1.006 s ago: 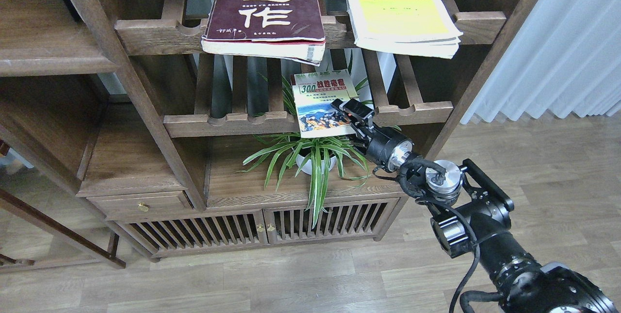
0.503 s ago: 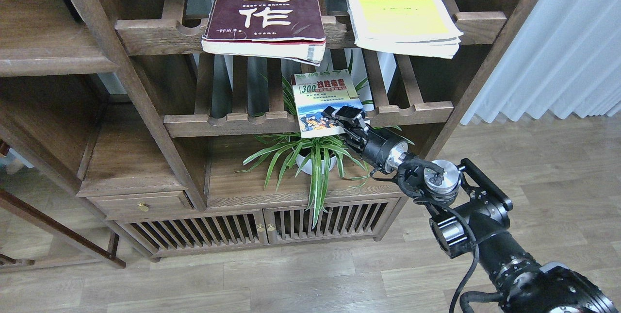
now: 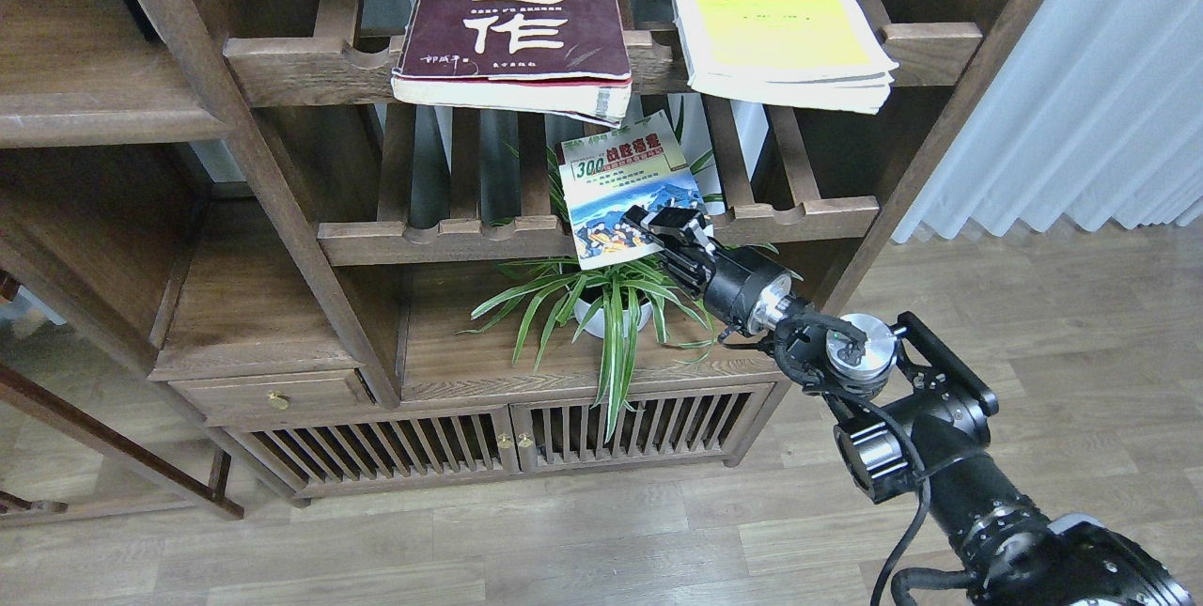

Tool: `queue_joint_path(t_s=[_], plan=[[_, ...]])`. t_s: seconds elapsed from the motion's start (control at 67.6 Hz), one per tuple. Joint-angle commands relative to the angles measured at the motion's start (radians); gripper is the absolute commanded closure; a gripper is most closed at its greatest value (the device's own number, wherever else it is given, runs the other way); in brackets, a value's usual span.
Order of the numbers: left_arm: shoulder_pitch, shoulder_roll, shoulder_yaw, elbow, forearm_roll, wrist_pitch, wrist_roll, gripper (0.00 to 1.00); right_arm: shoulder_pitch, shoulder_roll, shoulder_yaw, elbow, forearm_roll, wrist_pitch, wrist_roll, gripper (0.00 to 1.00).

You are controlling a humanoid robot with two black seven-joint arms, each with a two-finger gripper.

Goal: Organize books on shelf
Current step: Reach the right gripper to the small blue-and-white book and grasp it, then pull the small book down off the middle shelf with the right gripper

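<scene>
The right gripper (image 3: 663,228) has its jaws closed on the lower right corner of the "300" book (image 3: 625,199), one finger lying over the cover picture. The book is tilted, its far edge raised above the middle rack (image 3: 442,235), its near edge overhanging that rack's scalloped front rail. It sits right of the rail's middle, with bare slats to its left and a short stretch of rail to its right.

On the upper rack (image 3: 301,61) the maroon book (image 3: 515,23) lies flat, its near edge jutting past the front rail, just above the "300" book's far edge. The yellow-green book (image 3: 775,23) lies beside it toward the right end, apart from it, also overhanging.

A plant (image 3: 601,305) stands below the held book. The solid shelf (image 3: 85,70) at the left edge shows bare board. The left gripper is out of view.
</scene>
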Motion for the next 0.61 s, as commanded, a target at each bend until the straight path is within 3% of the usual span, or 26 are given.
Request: queue_joint_path(t_s=[0.0,0.326,0.592], plan=[[-0.005,0.0,0.001,-0.013,-0.002,0.0,0.011,0.0,-0.064,-0.018,0.0,0.084,0.008,0.046,-0.01,0.96],[-0.022,0.0,0.012,-0.017,0.006,0.0,0.02,0.0,-0.331,-0.138,0.009,0.251,0.106,0.257,-0.01,0.96],[-0.03,0.006,0.001,-0.02,0.001,0.0,0.017,0.0,-0.518,-0.143,-0.002,0.276,0.129,0.257,-0.01,0.96]])
